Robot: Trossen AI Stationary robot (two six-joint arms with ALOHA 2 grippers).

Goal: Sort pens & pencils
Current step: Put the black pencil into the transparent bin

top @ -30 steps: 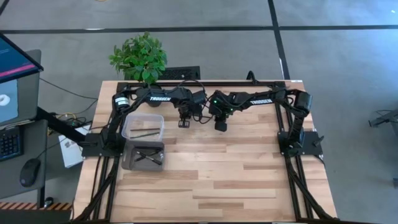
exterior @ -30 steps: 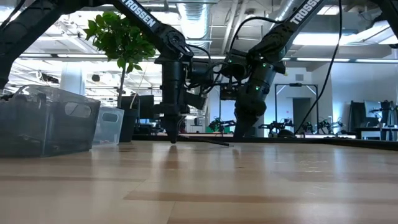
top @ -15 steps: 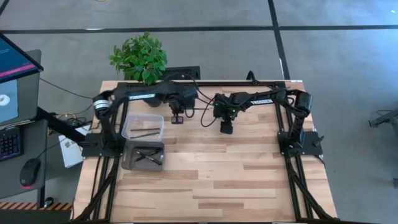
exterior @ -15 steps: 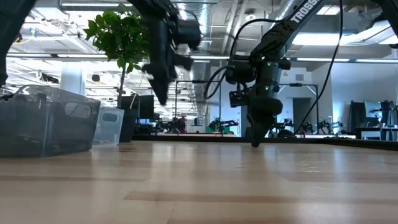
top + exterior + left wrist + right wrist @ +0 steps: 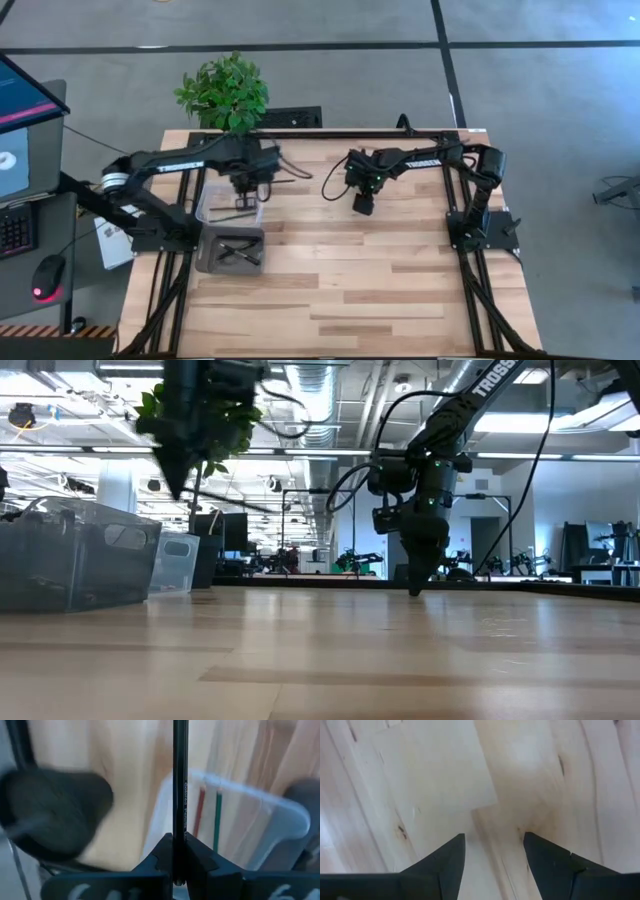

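Left gripper [image 5: 178, 851] clenched on dark pencil [image 5: 179, 785], above clear bin [image 5: 231, 203] at worktop [image 5: 400, 280] far-left. Right gripper [image 5: 493, 851] released, jaws apart, over bare wood mid-worktop.

1. I'm looking at two dark, near-black arms, each built of slim jointed links on a black frame of rails along the table's edges.
2. White "TROSSEN" lettering is showing on the upper links of both arms.
3. Black cables are looping loosely off each arm near the wrist.
4. A small green light is glowing on the right arm's wrist housing.
5. I'm seeing the right gripper [image 5: 492, 862] as two dark, matte, wedge-shaped fingers [image 5: 442, 865] with flat inner faces.
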